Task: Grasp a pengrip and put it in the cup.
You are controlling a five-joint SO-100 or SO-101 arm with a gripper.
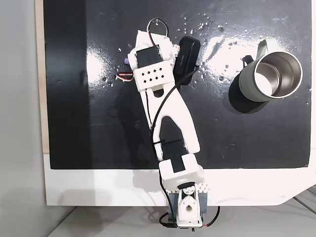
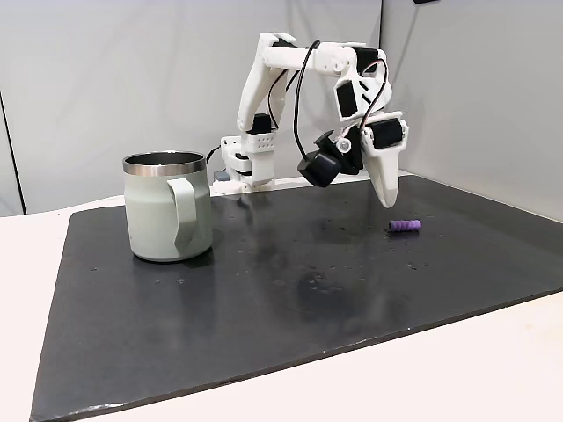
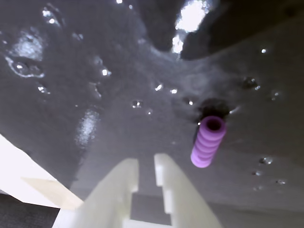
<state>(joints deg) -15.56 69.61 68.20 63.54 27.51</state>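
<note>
The pengrip, a small ribbed purple cylinder, lies on the black mat just right of and beyond my fingertips in the wrist view. My gripper is shut with nothing between its fingers, only a thin slit showing. From the side, the gripper points down and hovers a little above the mat, left of the pengrip. From above, one end of the pengrip peeks out beside my wrist. The cup, sage green with a steel interior, stands upright at the far right; in the side view the cup stands far left.
A glossy black mat with water droplets covers the white table. My arm's base is clamped at the near edge. Bare mat lies between the pengrip and the cup. A grey wall stands behind.
</note>
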